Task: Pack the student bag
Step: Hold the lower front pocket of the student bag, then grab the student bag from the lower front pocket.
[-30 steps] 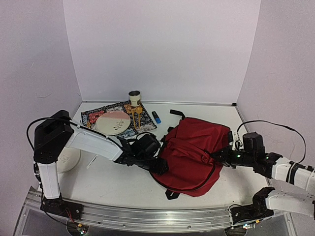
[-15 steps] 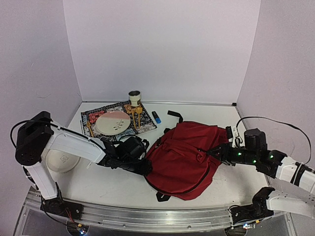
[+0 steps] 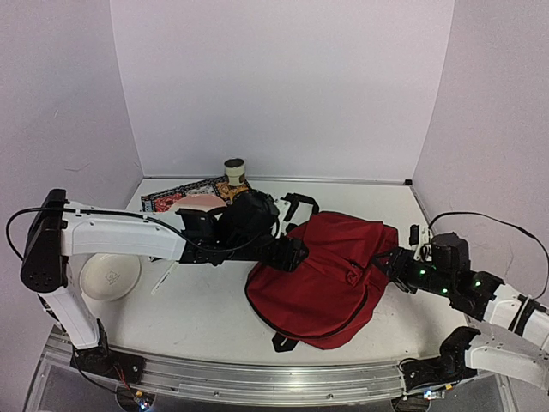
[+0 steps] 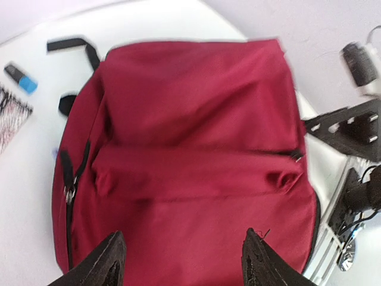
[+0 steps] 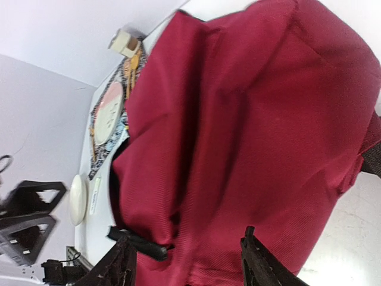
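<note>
The student bag (image 3: 330, 275), dark red with black straps, lies flat in the middle of the table. It fills the left wrist view (image 4: 196, 119) and the right wrist view (image 5: 256, 119). My left gripper (image 3: 292, 254) hovers over the bag's upper left part. Its jaws (image 4: 183, 261) stand open with only red fabric below them. My right gripper (image 3: 388, 263) is at the bag's right edge, also open (image 5: 187, 265), with nothing pinched between its fingers. A black strap end (image 5: 140, 244) shows near its left finger.
A patterned mat (image 3: 161, 202) at the back left carries a pink-and-white plate (image 3: 196, 202), partly behind my left arm. A cup (image 3: 234, 169) stands behind it. A white bowl (image 3: 109, 276) sits at the left edge. A blue item (image 4: 21, 77) lies beyond the bag.
The right gripper has opened and let go of the bag's right edge. The left arm has lifted from the bag's left side to above it. The bag has slid left.
</note>
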You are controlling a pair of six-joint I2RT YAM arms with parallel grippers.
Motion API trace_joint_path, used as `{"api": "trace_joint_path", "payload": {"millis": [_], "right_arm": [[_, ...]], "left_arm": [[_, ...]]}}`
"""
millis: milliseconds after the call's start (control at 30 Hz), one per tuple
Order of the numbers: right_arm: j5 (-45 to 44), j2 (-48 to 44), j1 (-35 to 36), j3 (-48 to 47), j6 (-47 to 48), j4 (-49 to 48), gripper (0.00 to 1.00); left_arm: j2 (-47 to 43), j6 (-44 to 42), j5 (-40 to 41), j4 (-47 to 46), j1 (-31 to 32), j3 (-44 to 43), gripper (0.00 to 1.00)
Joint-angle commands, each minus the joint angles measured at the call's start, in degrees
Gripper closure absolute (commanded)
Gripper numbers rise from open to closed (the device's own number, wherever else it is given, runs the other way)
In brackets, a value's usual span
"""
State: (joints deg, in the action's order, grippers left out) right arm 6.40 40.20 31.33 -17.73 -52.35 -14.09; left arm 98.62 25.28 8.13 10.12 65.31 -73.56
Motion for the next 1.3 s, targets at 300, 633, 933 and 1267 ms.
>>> {"api": "trace_joint_path", "payload": {"millis": [300,633,933,1267], "right_arm": [[6.9,10.1,0.8,-0.4,0.3,-15.4,0.92],[10.3,10.3,3.2,-2.5,1.2,-17.9,1.0],[10.5,13.5,6.6,-6.5,2.9,-18.2,1.0],[9.9,16.5,10.0,-9.7,4.7,-18.0,1.0]], "left_arm": [[9.6,-16.2,-5.6,-5.4,2.3,-12.8,0.25],[12.7,-23.2,-10.4,-5.3,2.8,-16.7,0.25],[16.3,-26.9,-13.1,0.0,3.0,-22.0,0.29],[20.0,-27.1,-11.0,4.3,3.0,-24.6,0.37]]}}
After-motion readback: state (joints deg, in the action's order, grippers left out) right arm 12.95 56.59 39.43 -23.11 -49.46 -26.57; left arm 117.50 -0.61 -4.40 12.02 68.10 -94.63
